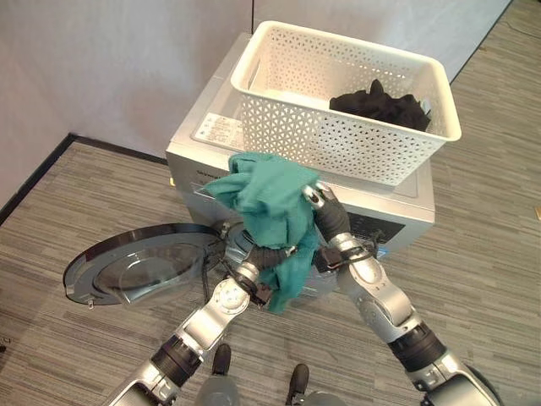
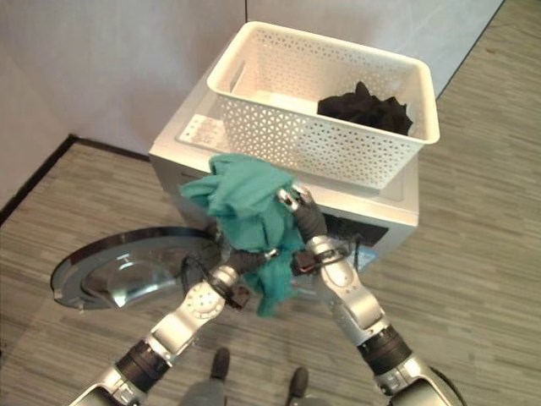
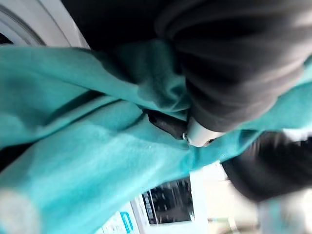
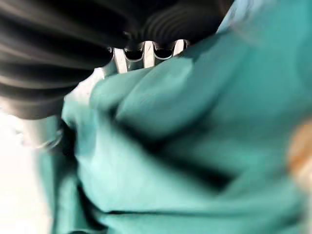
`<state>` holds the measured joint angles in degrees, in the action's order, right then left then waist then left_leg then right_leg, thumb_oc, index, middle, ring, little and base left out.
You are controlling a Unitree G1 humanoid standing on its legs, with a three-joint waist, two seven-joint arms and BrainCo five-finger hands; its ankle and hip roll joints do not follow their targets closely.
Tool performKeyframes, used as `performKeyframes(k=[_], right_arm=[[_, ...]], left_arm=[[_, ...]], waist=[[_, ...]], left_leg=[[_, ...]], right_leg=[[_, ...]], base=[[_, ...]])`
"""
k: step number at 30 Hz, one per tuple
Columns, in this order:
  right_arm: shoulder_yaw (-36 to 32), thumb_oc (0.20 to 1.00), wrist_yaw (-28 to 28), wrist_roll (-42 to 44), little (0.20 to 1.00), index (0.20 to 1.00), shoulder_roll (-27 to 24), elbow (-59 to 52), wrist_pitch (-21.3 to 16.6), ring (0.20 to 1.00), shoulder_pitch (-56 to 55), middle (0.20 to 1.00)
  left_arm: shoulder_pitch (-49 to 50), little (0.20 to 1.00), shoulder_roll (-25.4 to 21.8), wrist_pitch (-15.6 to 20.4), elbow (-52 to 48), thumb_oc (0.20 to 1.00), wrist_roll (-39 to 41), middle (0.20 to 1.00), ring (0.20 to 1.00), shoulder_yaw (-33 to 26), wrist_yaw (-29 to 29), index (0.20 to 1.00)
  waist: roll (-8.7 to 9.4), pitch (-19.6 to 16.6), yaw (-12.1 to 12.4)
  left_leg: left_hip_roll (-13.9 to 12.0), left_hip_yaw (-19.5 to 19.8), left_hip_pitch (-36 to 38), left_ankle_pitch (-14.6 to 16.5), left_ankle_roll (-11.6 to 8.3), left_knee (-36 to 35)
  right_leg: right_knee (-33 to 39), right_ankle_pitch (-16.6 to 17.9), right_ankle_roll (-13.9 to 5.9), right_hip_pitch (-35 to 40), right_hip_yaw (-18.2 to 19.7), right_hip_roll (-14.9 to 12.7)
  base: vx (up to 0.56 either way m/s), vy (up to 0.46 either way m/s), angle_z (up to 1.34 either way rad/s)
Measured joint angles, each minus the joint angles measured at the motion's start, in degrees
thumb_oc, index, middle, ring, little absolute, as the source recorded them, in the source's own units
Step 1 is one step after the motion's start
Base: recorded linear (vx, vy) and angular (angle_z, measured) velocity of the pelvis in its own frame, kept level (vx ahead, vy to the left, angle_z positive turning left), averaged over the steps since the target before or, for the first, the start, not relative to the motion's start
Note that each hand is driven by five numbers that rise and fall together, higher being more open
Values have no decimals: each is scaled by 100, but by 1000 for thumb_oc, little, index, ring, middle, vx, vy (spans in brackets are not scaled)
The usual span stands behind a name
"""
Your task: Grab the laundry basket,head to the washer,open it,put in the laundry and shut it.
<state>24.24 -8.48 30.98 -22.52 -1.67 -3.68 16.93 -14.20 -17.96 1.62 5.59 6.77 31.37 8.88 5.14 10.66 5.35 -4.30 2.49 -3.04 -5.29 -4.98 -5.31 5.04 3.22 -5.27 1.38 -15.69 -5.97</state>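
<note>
Laundry basket [image 1: 338, 127]: white, perforated, sits on top of washer [image 1: 211, 144], toward far right.
Black clothes [image 1: 380, 106]: inside basket, right end.
Teal garment [image 1: 270, 203]: bunched between both hands, in front of washer, above open drum.
Washer door [image 1: 135, 271]: swung open to the left, lying low.
Left hand [image 1: 269, 256]: under the garment; fingers buried in cloth, gripping it.
Right hand [image 1: 325, 211]: at garment's right side; own wrist view shows fingers [image 4: 144, 53] going into cloth, tips hidden.
Left wrist view: adds washer control panel [image 3: 165, 202] below the cloth.
</note>
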Motion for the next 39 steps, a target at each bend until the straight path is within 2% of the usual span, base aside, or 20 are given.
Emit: performKeyframes(k=[4,8,11,15,19,20,24,26,29,31,34,37,39], right_arm=[[-304,1000,253,-339,1000,1000,-334,-24,6,1000,-491,1000],[-583,1000,637,-674,1000,1000,-707,-85,15,1000,-1006,1000],[-783,1000,844,-709,1000,1000,-809,-168,15,1000,-1319,1000],[-1136,1000,1138,-712,1000,1000,-840,-227,26,1000,-2061,1000],[-1381,1000,1545,-898,1000,1000,-1113,-110,131,1000,-3030,1000],[-1389,1000,1662,-952,1000,1000,-1199,-56,136,1000,-3160,1000],[-1361,1000,2009,-1010,1000,1000,-1284,811,202,1000,-3545,1000],[-1212,1000,2064,-1401,1000,1000,-1270,1820,260,1000,-3612,1000],[-1141,1000,1994,-1613,1000,1000,-409,3641,364,1000,-3496,1000],[-1683,1000,1656,-1600,1000,1000,511,5194,376,1000,-3004,1000],[-1668,1000,1266,-1461,1000,1000,1177,6049,379,1000,-2784,1000],[-1754,1000,666,-1122,1000,1000,1204,6510,328,1000,-2390,1000],[-1762,1000,410,-974,1000,1000,1211,6787,302,1000,-2052,1000]], left_arm=[[347,200,-204,55,-4,200,63,200,200,-212,-75,200],[744,200,-214,74,-5,200,216,200,200,-466,-191,200],[898,200,-206,77,-6,200,229,200,200,-609,-273,200],[1232,200,-189,80,-5,200,466,200,200,-771,-329,200],[1558,200,-251,81,-9,200,711,200,200,-964,-575,200],[1628,200,-256,83,-11,200,786,200,200,-1008,-624,200],[1851,200,-381,83,-25,200,912,200,200,-1054,-794,200],[2019,200,-462,84,-37,200,993,200,200,-1060,-921,200],[2131,200,-394,81,53,200,1127,200,200,-1003,-992,200],[2060,200,-300,106,416,200,1127,200,200,-1036,-988,200],[1881,200,17,91,1041,200,1128,200,200,-1012,-895,200],[1643,200,122,86,1182,200,1137,200,200,-753,-629,200],[1255,200,140,86,1371,200,1141,200,200,-619,-489,200]], waist=[[-1,-1,-7],[-4,-3,-9],[-6,-14,-24],[-14,-196,-136],[3,-250,-378],[3,-281,-375],[25,-358,-449],[13,-369,-450],[-28,-377,-424],[-27,-384,-418],[-167,-421,-430],[-204,-387,-449],[-197,-219,-453]], left_leg=[[-4,0,21,0,0,0],[-7,-7,82,1,1,-1],[-17,-13,88,1,1,-2],[-18,-25,93,11,11,-2],[-35,-128,96,12,14,-3],[-45,-151,92,16,17,-3],[-72,-166,98,23,23,-4],[-76,-174,91,31,36,-4],[-90,-181,78,36,43,-5],[-107,-204,75,35,36,-4],[-103,-225,-132,16,19,-4],[-93,-237,-510,-127,31,-3],[-101,-196,-658,-200,14,-1]], right_leg=[[0,0,0,22,-2,-1],[1,0,-1,75,6,-7],[1,5,4,73,22,-5],[1,7,-4,61,69,-10],[1,20,-15,26,118,-8],[2,22,-12,12,124,-13],[14,14,-7,4,137,2],[48,16,-17,-26,188,2],[49,14,-13,-54,217,10],[49,25,-20,-72,240,34],[50,69,-24,-292,247,23],[48,181,-5,-671,247,23],[47,239,-6,-805,243,40]], base=[[0,0,0],[-3,2,-1],[0,0,0],[-2,1,-1],[-8,-4,-9],[0,-5,-13],[-1,-4,-3],[4,-18,-7],[-4,-17,-3],[-35,-23,-7],[-89,-28,-4],[-103,-2,-1],[-63,8,4]])
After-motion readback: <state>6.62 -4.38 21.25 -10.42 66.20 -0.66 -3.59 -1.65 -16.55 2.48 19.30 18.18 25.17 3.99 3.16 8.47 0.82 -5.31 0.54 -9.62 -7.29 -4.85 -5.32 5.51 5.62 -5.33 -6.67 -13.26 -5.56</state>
